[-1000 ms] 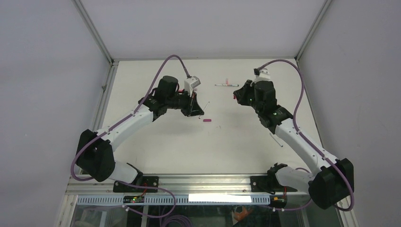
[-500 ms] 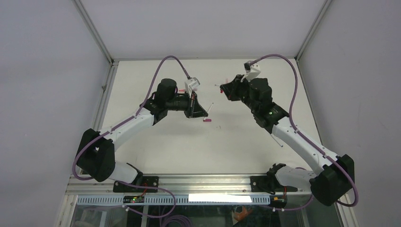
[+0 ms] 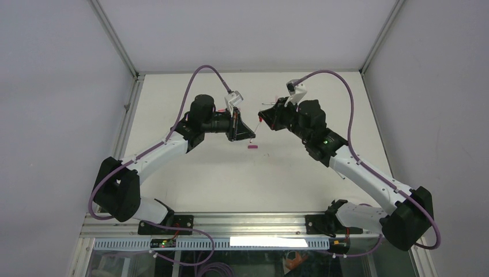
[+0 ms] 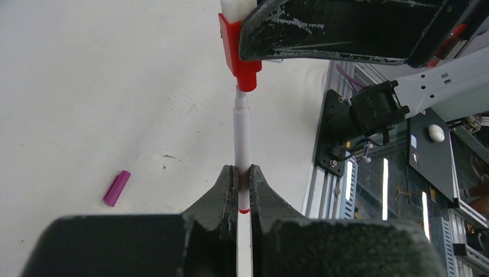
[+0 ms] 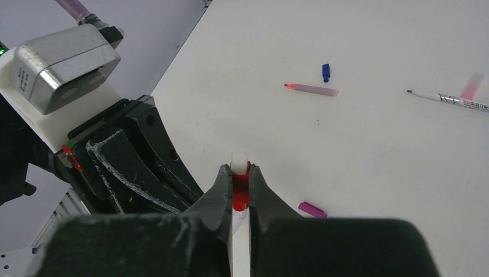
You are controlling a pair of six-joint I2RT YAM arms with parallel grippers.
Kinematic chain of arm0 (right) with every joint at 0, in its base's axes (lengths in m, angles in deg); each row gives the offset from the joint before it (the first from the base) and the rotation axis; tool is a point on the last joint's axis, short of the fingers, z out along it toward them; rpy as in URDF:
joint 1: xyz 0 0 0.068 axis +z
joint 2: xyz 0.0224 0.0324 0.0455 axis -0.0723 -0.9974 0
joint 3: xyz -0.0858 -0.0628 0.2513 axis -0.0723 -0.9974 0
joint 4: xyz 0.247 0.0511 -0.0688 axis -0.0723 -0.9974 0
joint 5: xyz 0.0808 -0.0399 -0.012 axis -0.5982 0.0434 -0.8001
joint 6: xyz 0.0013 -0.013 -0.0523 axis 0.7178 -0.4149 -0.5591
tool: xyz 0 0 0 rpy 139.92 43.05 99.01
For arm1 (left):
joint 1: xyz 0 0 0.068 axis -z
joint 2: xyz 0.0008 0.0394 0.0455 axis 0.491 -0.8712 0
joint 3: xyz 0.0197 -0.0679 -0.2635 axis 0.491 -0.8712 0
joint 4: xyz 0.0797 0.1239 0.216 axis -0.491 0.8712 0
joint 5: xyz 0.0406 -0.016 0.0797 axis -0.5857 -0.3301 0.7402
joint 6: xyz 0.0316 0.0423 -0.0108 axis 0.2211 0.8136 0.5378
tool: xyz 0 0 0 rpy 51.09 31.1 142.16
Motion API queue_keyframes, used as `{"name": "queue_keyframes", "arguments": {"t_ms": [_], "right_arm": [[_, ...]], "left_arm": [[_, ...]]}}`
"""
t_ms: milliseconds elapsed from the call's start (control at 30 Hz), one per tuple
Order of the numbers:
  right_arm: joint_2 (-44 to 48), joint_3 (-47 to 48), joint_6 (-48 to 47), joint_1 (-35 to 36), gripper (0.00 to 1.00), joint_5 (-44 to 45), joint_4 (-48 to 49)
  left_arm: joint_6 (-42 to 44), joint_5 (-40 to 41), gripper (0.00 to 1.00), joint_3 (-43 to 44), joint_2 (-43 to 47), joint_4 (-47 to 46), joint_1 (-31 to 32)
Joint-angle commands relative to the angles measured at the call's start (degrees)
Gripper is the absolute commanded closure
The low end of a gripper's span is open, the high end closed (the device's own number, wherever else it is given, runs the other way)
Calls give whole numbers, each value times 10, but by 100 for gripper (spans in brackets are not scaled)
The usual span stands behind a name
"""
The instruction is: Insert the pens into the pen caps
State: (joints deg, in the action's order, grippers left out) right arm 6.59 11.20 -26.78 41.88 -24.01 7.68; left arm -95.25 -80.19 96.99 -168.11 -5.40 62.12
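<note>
My left gripper (image 4: 243, 170) is shut on a thin white pen (image 4: 242, 133) with a red band, held above the table. My right gripper (image 5: 240, 170) is shut on a red cap (image 5: 240, 190). In the left wrist view the pen's narrow tip meets the open end of the red cap (image 4: 239, 52). In the top view the two grippers, left (image 3: 249, 134) and right (image 3: 262, 120), face each other, almost touching. A magenta cap (image 3: 252, 147) lies on the table below them and shows in both wrist views (image 4: 116, 188) (image 5: 312, 209).
A blue cap (image 5: 326, 71) and a pink pen with a red tip (image 5: 311, 89) lie further back. A white pen with a black tip (image 5: 447, 99) lies at the back, near the middle, beside a blurred pink cap (image 5: 473, 86). The aluminium table rail (image 4: 323, 173) borders the table.
My right gripper has swung left with the red cap toward my left gripper. The left gripper has turned the pen toward it. Pen tip and cap now meet.
</note>
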Motion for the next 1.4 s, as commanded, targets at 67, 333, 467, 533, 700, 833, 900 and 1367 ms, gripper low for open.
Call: {"name": "queue_keyframes", "arguments": {"t_ms": [67,333,467,533,700,833,900,1367], "right_arm": [[11,-3,-13,10,100,5,23],[12,-8,-24,12,100,23,23],[12,-15,-23,12,100,52,32],[13,-17,-22,12,100,60,37],[10,-19,-18,13,100,57,40],[13,-28,-10,14,100,64,51],[14,-29,-10,14,100,66,51],[10,-40,22,26,100,51,60]], "left_arm": [[-5,10,100,16,1,-38,5],[-6,17,100,13,4,-42,5],[-8,12,100,13,1,-42,5],[-9,11,100,12,0,-42,5],[-9,13,100,11,2,-45,5],[-10,12,100,11,2,-46,5],[-11,11,100,10,1,-47,5],[-11,46,100,-3,17,-72,5]]}}
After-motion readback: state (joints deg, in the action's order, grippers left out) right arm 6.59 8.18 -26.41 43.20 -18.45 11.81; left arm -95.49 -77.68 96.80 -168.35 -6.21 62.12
